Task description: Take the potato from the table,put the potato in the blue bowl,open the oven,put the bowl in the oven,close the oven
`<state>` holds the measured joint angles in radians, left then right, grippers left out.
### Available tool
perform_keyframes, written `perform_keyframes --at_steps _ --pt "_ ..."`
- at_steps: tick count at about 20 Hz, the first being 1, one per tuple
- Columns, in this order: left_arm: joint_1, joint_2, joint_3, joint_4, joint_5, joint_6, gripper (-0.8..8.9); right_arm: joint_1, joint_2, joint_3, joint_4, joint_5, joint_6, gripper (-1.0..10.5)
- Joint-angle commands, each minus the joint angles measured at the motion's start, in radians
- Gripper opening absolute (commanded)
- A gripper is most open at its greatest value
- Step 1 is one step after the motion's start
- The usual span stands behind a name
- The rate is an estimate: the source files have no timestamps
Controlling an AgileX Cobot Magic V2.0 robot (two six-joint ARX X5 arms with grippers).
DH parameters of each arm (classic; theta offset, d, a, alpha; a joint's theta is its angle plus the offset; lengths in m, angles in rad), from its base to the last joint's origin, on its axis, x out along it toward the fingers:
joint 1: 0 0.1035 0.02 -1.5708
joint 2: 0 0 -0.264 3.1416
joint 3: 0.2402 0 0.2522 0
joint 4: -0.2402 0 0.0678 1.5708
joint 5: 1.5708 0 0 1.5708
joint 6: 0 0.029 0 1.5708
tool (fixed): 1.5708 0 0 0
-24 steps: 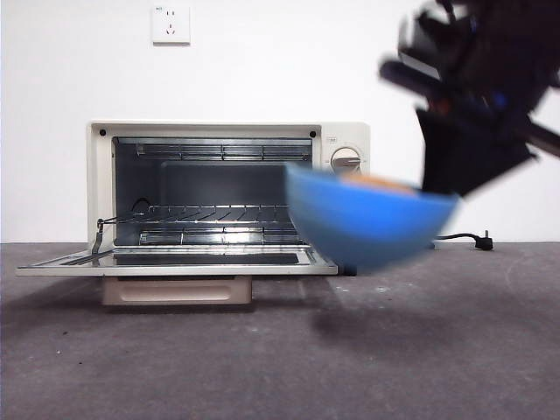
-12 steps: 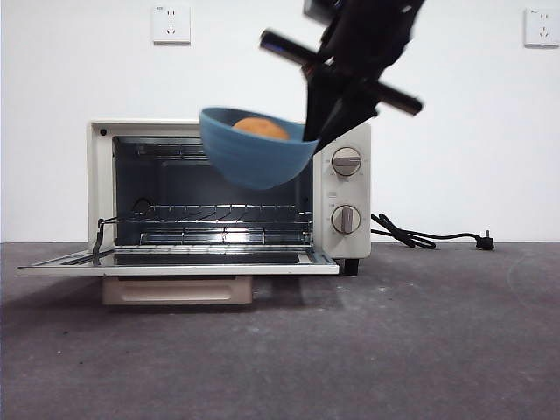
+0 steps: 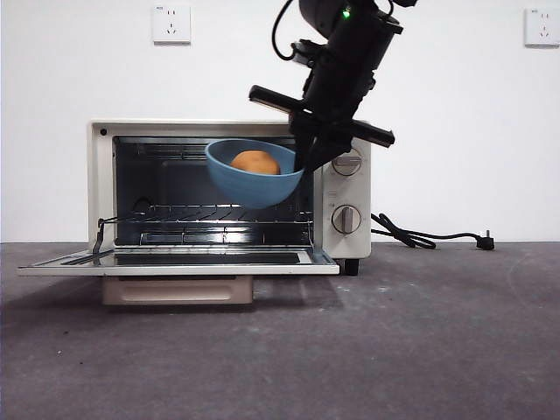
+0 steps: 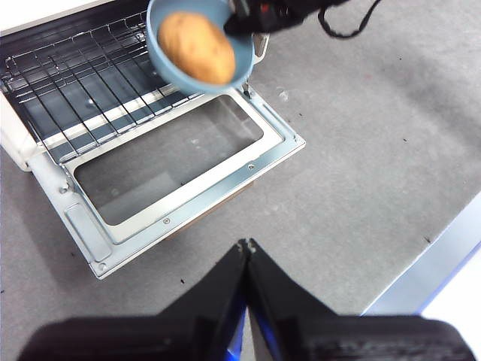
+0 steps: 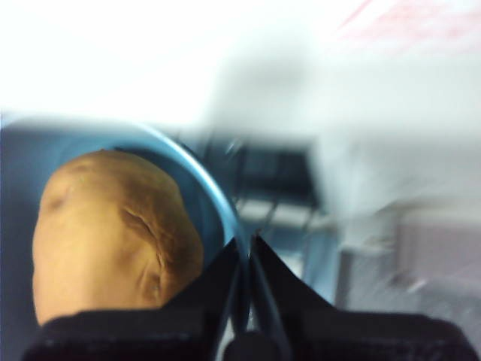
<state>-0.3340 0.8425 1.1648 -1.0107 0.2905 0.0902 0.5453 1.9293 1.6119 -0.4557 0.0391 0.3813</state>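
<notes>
The oven (image 3: pixel 229 201) stands with its glass door (image 3: pixel 179 260) folded down level above the table (image 3: pixel 420 350), the wire rack (image 3: pixel 206 214) inside bare. In front of the oven's upper opening, above the rack and touching nothing below it, hangs the blue bowl (image 3: pixel 253 172), tilted so its mouth faces outward — the potato (image 3: pixel 255 162) lies inside it, against the wall. The right gripper (image 3: pixel 308 156) comes down from above the oven's knob side and pinches the bowl's rim, its jaws nearly together with only the thin blue wall between them; the right wrist view shows that rim (image 5: pixel 225 218) running into the jaws beside the potato (image 5: pixel 113 233). The left gripper (image 4: pixel 246 248) waits well out from the lowered door (image 4: pixel 173 169), over bare table, its jaws pressed together on nothing.
</notes>
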Motion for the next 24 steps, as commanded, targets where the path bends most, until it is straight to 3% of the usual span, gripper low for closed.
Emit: perform_keyframes --at_steps 1,15,20,24 --pt "0.0 -0.001 0.002 -0.001 0.002 0.016 -0.08 -0.013 0.008 0.004 0.029 0.021 0.014 -0.2" --pt "0.0 -0.001 0.002 -0.001 0.002 0.016 -0.08 -0.035 0.074 0.004 0.021 0.014 0.014 -0.1" --pt "0.0 -0.001 0.002 -0.006 0.001 0.016 -0.08 -0.028 0.076 0.004 0.041 0.016 0.015 1.9" --pt "0.0 -0.001 0.002 -0.007 0.001 0.016 -0.08 -0.027 0.075 0.005 0.041 0.014 0.015 2.2"
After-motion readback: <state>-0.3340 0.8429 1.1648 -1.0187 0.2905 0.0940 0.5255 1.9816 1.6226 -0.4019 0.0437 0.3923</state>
